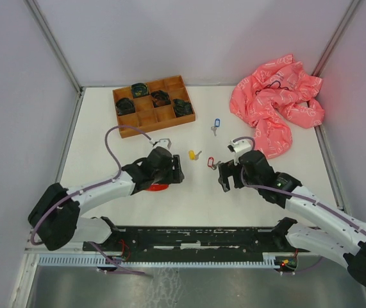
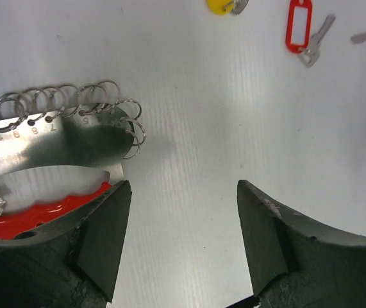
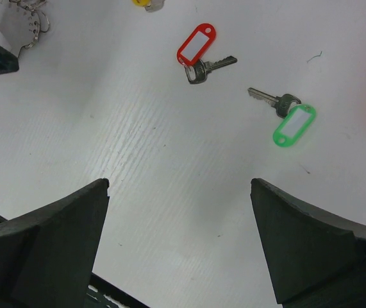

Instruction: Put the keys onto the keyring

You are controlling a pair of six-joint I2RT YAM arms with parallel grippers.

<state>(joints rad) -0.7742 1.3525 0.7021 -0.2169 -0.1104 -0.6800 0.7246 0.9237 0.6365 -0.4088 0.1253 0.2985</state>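
Two robot arms hang over a white table (image 1: 189, 199), both pairs of jaws spread wide and holding nothing. Only bare table lies between the fingers of the left gripper (image 2: 183, 190). The keyring (image 2: 67, 112), a row of split rings on a numbered steel plate above a red base, sits at ten o'clock from that gap. Its corner is just beside the left finger; contact cannot be told.

Ahead of the right gripper (image 3: 179, 189), a red-tagged key (image 3: 197, 46) lies at twelve o'clock and a green-tagged key (image 3: 293, 124) at two o'clock, both apart from the fingers. A yellow-tagged key (image 1: 194, 154) rests between the grippers, and a blue-tagged key (image 1: 216, 123) lies farther back. A wooden tray (image 1: 157, 126) and a pink cloth (image 1: 275, 106) sit at the far side.
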